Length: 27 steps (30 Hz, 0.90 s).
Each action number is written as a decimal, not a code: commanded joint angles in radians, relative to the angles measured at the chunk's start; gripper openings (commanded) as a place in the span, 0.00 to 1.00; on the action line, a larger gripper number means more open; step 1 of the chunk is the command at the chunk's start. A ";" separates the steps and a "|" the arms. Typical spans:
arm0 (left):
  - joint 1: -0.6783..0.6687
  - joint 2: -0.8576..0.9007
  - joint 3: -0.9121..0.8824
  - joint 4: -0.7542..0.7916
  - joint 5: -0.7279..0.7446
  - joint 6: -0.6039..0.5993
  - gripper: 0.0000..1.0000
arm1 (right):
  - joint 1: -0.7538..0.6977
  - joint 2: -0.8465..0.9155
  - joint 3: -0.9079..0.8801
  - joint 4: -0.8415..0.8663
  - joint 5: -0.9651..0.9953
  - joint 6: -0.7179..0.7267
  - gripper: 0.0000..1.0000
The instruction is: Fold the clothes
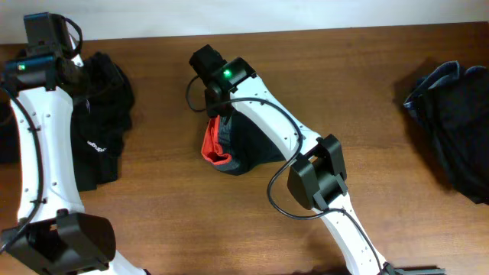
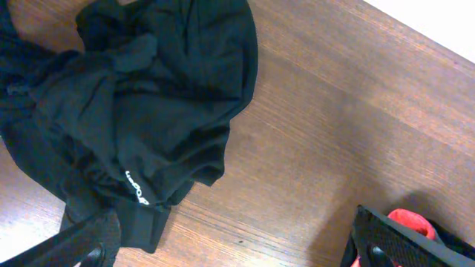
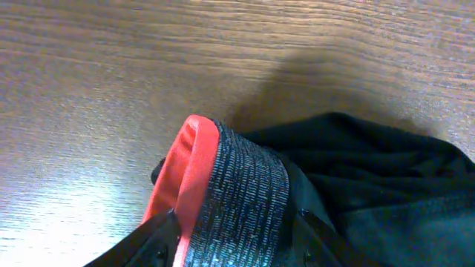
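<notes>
Black trousers point(image 1: 246, 145) with a speckled grey waistband point(image 3: 245, 200) and red lining point(image 1: 215, 147) lie bunched at the table's centre. My right gripper point(image 1: 218, 114) is above them. In the right wrist view its fingers point(image 3: 236, 231) are half open around the waistband, red lining to the left. A black garment pile point(image 1: 103, 107) with a small white logo point(image 2: 136, 188) lies at the left. My left gripper point(image 1: 76, 72) hovers over that pile; in the left wrist view it point(image 2: 234, 248) is wide open and empty, above bare wood beside the pile point(image 2: 148, 96).
A dark navy heap of clothes point(image 1: 451, 114) lies at the right edge. The brown wooden table point(image 1: 153, 206) runs to a white wall at the back. The trousers' red edge point(image 2: 408, 222) shows by the left gripper's right finger.
</notes>
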 commanded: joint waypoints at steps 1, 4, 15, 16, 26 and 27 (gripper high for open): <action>0.003 0.001 0.001 -0.002 0.008 0.008 0.99 | 0.011 0.021 -0.005 0.011 0.018 0.012 0.54; 0.002 0.001 0.001 -0.002 0.008 0.008 0.99 | 0.011 0.022 -0.005 0.029 -0.013 0.012 0.59; 0.001 0.001 0.001 -0.004 0.011 0.008 0.99 | 0.016 0.044 -0.005 0.061 -0.038 0.012 0.59; 0.001 0.001 0.001 -0.005 0.011 0.008 0.99 | 0.016 0.052 -0.005 0.057 -0.037 0.012 0.54; 0.001 0.001 0.001 -0.005 0.011 0.008 0.99 | 0.016 0.074 0.017 0.003 0.113 0.004 0.05; 0.001 0.001 0.001 -0.005 0.011 0.008 0.99 | 0.014 0.071 0.028 -0.010 0.128 0.004 0.04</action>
